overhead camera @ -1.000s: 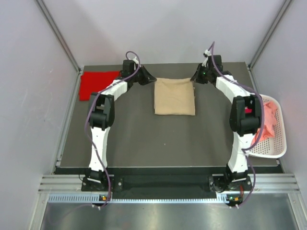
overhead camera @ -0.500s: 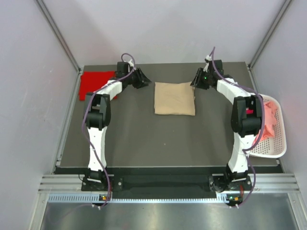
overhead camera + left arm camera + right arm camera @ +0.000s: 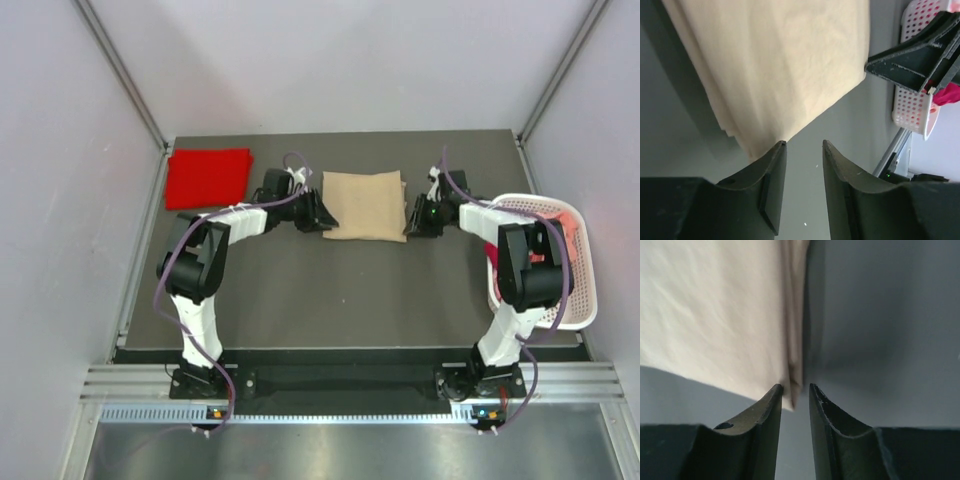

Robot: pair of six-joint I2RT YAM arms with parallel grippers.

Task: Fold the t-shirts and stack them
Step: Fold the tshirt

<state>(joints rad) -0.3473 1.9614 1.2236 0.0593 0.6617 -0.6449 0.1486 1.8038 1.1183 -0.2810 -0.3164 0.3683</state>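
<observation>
The red t-shirt (image 3: 207, 177) lies folded flat at the far left corner of the table (image 3: 300, 290), its near edge close to the left arm. Next along, the left gripper (image 3: 318, 214) sits low at the near left corner of the tan t-shirt (image 3: 365, 205). In the wrist view its fingers (image 3: 771, 172) stand apart with bare table between them and nothing held, and the layered corner of the cloth lies just beside 1 fingertip. The tan t-shirt is a folded square in the middle of the table, its edges showing several stacked layers. At its near right corner sits the right gripper (image 3: 414, 220). Its fingers (image 3: 765, 415) are apart by a narrow gap, and the tip of the folded corner shows in that gap, apparently not pinched. Further right, the white basket (image 3: 560, 322) holds pink cloth (image 3: 572, 222), likely more t-shirts.

The tan shirt looks light, soft and limp, so it would probably sag and come unfolded if lifted by 1 layer. Better to take all layers together at the 2 near corners, with a finger slid beneath the pile
</observation>
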